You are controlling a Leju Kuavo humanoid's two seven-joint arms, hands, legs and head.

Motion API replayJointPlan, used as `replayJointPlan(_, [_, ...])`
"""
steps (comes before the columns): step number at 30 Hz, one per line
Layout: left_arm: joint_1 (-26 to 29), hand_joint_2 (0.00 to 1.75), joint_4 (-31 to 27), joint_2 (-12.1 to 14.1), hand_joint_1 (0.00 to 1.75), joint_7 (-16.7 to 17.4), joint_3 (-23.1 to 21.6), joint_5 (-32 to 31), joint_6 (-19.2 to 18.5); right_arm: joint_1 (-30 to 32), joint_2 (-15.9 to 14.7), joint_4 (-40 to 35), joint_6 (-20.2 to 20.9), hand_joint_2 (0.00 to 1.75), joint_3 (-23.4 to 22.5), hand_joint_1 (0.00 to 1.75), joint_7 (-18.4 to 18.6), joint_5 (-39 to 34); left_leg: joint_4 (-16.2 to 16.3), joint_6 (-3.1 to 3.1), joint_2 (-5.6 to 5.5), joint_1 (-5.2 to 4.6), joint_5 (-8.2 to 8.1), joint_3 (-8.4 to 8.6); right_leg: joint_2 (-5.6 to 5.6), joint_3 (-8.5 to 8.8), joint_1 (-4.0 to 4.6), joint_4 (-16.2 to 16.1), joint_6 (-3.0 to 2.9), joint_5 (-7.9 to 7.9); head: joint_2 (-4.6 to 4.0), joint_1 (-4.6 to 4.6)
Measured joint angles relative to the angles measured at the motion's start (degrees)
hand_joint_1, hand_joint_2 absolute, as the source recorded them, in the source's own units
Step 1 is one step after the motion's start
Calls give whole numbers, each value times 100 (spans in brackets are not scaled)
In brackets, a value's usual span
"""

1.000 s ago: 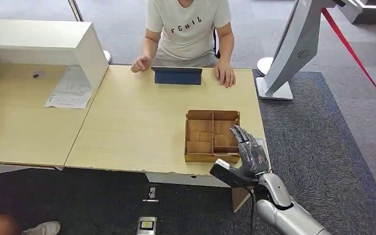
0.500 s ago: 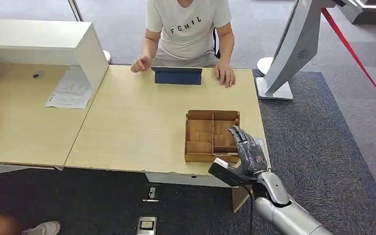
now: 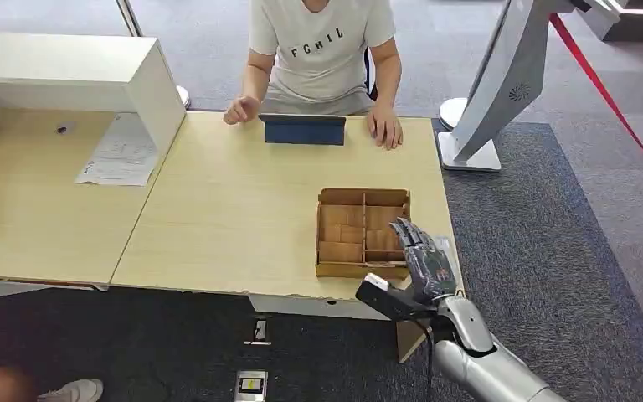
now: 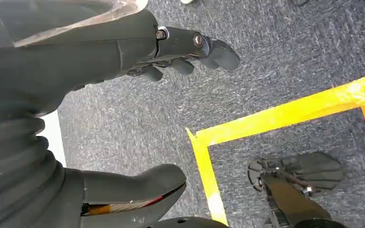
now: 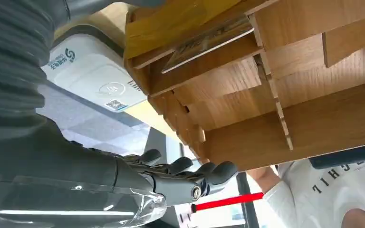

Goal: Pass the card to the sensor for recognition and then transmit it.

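Card point(image 5: 209, 42) lies at nine o'clock of my empty, spread right hand point(image 3: 423, 255), inside the wooden tray point(image 3: 328, 270).

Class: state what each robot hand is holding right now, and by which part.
Nothing is held. The right hand hovers open beside the wooden tray; the left hand hangs empty above the carpet.

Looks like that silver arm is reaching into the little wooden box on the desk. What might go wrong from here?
The right hand is open beside the wooden box, which sits close to the table edge; a bump could push it off. The card lies flat in a narrow compartment, so the fingers may slip or catch a divider. The white sensor pad is right next to the box and could be knocked.
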Motion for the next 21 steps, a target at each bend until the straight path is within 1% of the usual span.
replayJointPlan(6, [-3,175,0,2,0,2,-7,-26,-13,0,-15,0,-9,175,35,0,63,-2,0,0,0,0,0,0,0,0,0,0,0,0,0,0])
replayJointPlan(11, [-8,175,0,7,0,68,-13,-31,-20,1,-28,-2,-26,175,48,0,63,-9,0,0,0,0,0,0,0,0,0,0,0,0,0,2])
replayJointPlan(21, [-9,175,0,7,0,70,-13,-33,-20,20,-28,-184,-28,175,120,0,90,96,0,0,0,0,0,0,0,-1,0,0,0,0,0,0])
